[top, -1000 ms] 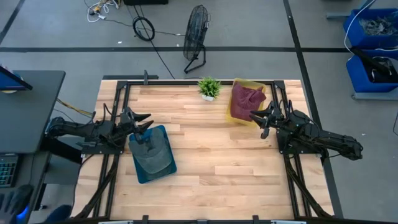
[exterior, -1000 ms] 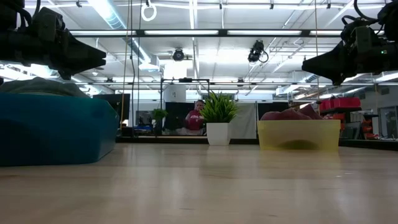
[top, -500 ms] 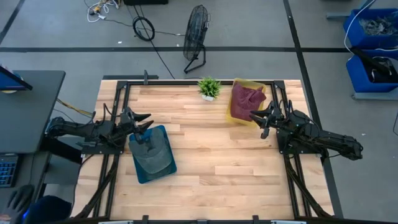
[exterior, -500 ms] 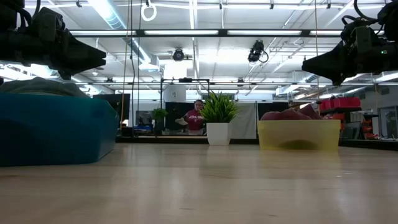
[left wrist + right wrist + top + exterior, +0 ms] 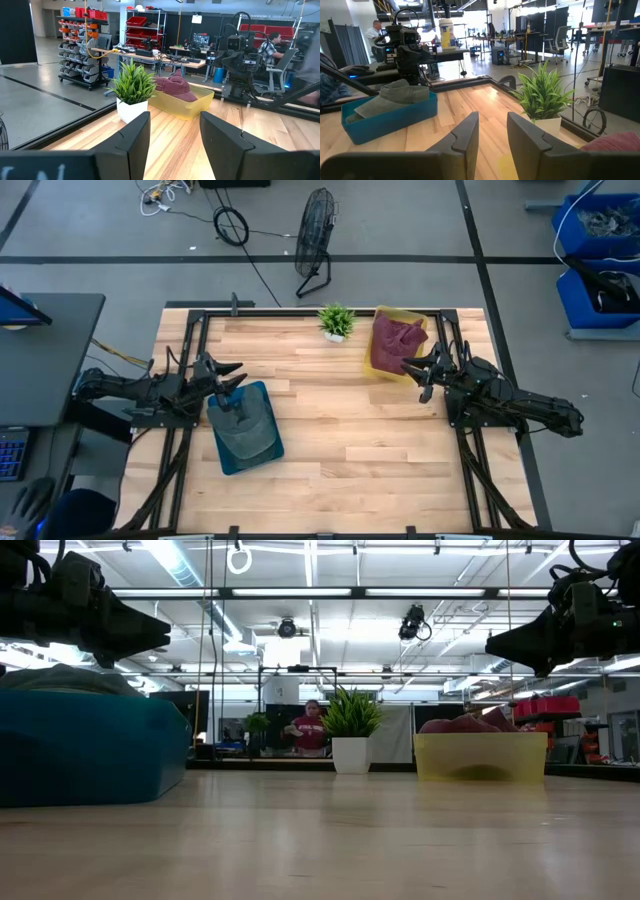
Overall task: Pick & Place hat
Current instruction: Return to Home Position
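A maroon hat point(image 5: 396, 340) lies in a yellow bin point(image 5: 399, 370) at the table's far right; it also shows in the left wrist view point(image 5: 175, 86). A grey hat point(image 5: 243, 428) lies in a blue bin point(image 5: 236, 461) at the left. My left gripper point(image 5: 236, 375) hovers open and empty over the blue bin's far edge. My right gripper point(image 5: 414, 373) hovers open and empty over the yellow bin's near edge.
A small potted plant point(image 5: 336, 321) stands at the far edge, left of the yellow bin. Bare wood lies between the two bins. A person point(image 5: 311, 730) is in the room beyond the table.
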